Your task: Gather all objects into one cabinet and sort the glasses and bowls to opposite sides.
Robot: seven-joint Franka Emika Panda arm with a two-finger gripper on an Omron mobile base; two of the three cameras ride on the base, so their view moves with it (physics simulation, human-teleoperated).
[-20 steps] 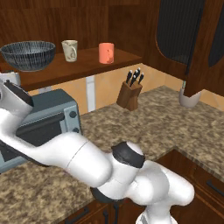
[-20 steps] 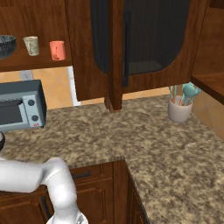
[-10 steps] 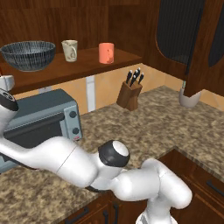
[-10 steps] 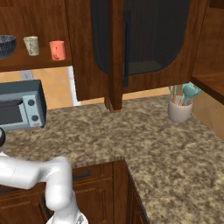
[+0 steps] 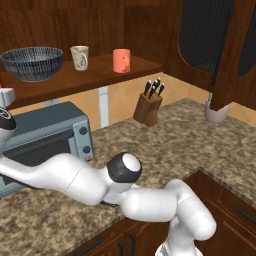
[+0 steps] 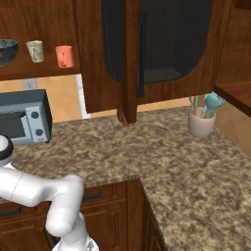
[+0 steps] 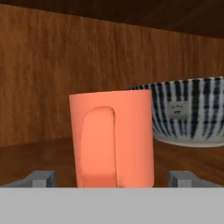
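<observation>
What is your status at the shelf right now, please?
Gripper open, fingertips either side of a salmon-orange cup. Ribbed bowl right behind it. Nothing between gripper and cup.

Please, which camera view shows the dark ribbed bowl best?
The left base view: the bowl stands whole on the shelf. The right base view cuts it at the edge; in the hand view an orange cup hides part of it.

evenly lit, flat rendered light; soft shadows under the shelf (image 5: 100, 75); no glare; slightly blurry, close-up softest.
</observation>
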